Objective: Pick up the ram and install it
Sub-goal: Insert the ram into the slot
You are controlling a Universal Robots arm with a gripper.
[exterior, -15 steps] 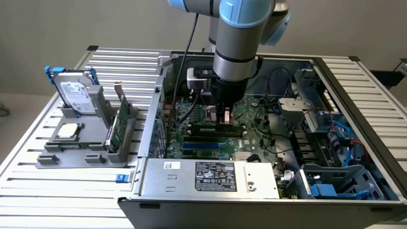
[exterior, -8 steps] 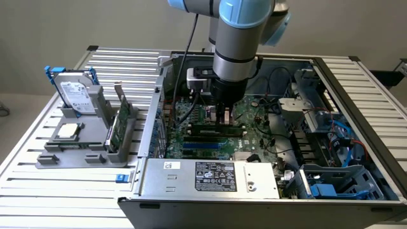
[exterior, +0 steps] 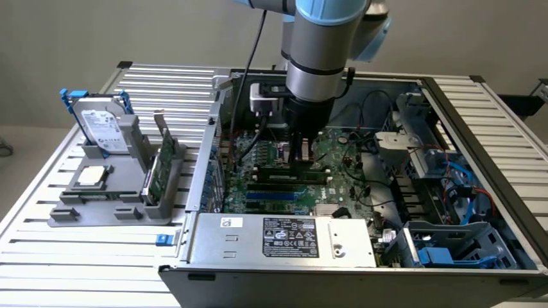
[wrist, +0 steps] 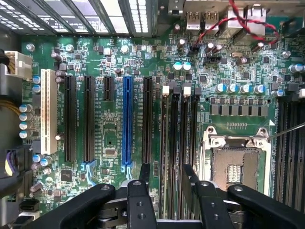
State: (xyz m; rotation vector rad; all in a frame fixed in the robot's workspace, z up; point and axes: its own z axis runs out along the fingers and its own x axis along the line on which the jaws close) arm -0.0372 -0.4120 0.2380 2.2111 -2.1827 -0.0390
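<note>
The ram (exterior: 293, 173) stood on edge in a slot of the motherboard (exterior: 342, 186), inside the open computer case (exterior: 256, 269). In the wrist view it ran as a thin dark strip (wrist: 172, 143) among the memory slots, beside the blue slot (wrist: 127, 124) and short of the processor socket (wrist: 236, 162). The gripper (exterior: 301, 157) hung straight over the ram, its black fingers (wrist: 139, 200) parted with the stick between them and a gap visible on either side, so the grip was released. The arm (exterior: 321, 58) came down into the case from above. Outside the case, on the exterior view's left, a grey stand (exterior: 111, 205) on the slatted table (exterior: 51, 269) held a hard drive (exterior: 102, 125) upright, a green card (exterior: 163, 163) on edge and a processor chip (exterior: 90, 176) lying flat.
</note>
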